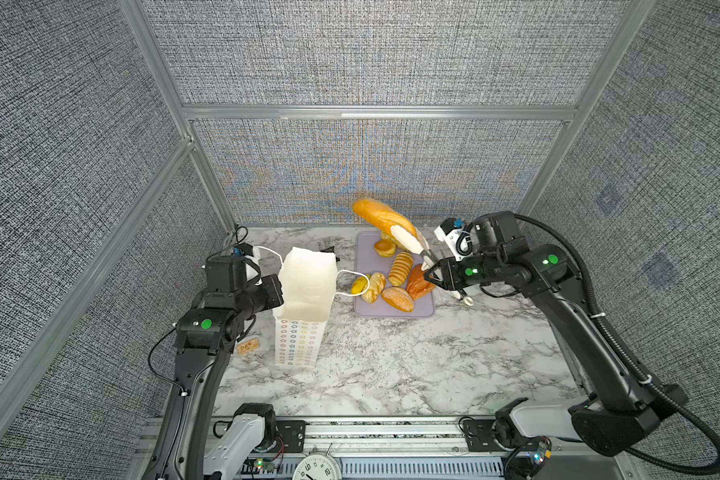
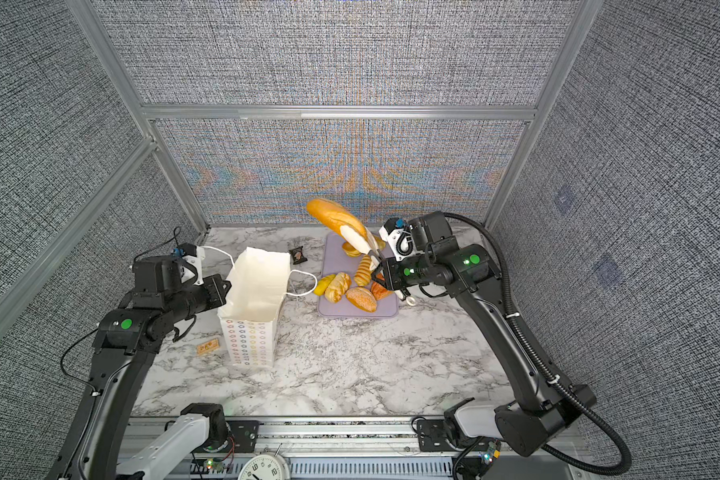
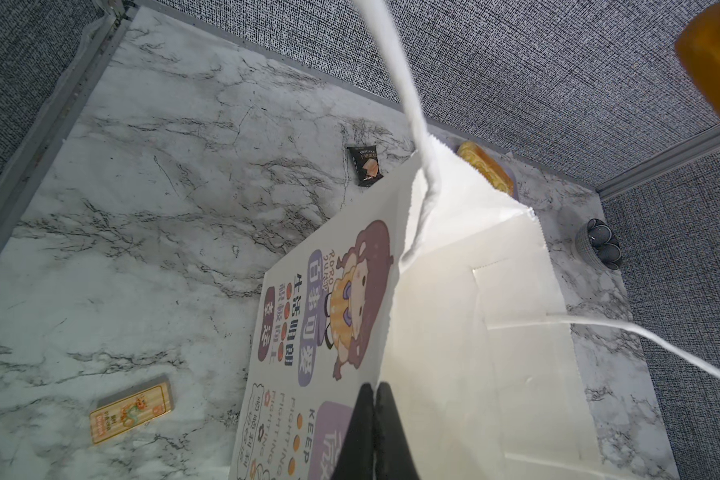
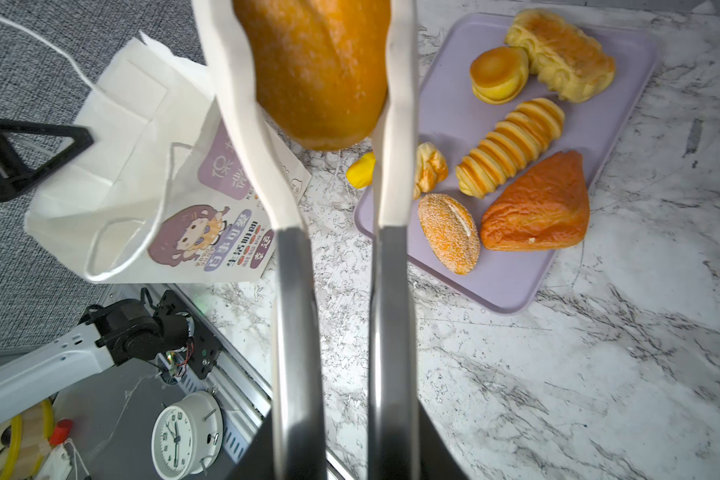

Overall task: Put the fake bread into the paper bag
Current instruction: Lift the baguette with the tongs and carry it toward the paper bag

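Above the lavender tray [image 1: 422, 307] near the middle, in a top view, the right gripper [image 1: 431, 272] clamps white-tipped tongs [image 1: 408, 243] holding a long golden loaf [image 1: 379, 214] aloft; the paper bag [image 1: 306, 278] stands upright at left. Left wrist view: the left gripper [image 3: 375, 392] pinches the bag's rim, jaws together. Right wrist view: the tongs squeeze the loaf's end [image 4: 316, 70]; other breads [image 4: 535, 208] lie on the tray.

Bright, even light, soft shadows, edges warped, fg blurry

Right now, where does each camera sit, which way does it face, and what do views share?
Top views: high in front, looking down and back at table, bag, tray; both arms show, right gripper clamping tongs.
Left wrist: on left arm, facing along shut left gripper pinching bag rim.
Right wrist: on right arm, facing along tongs gripping loaf, above tray.
Shared: every view shows bag and loaf.
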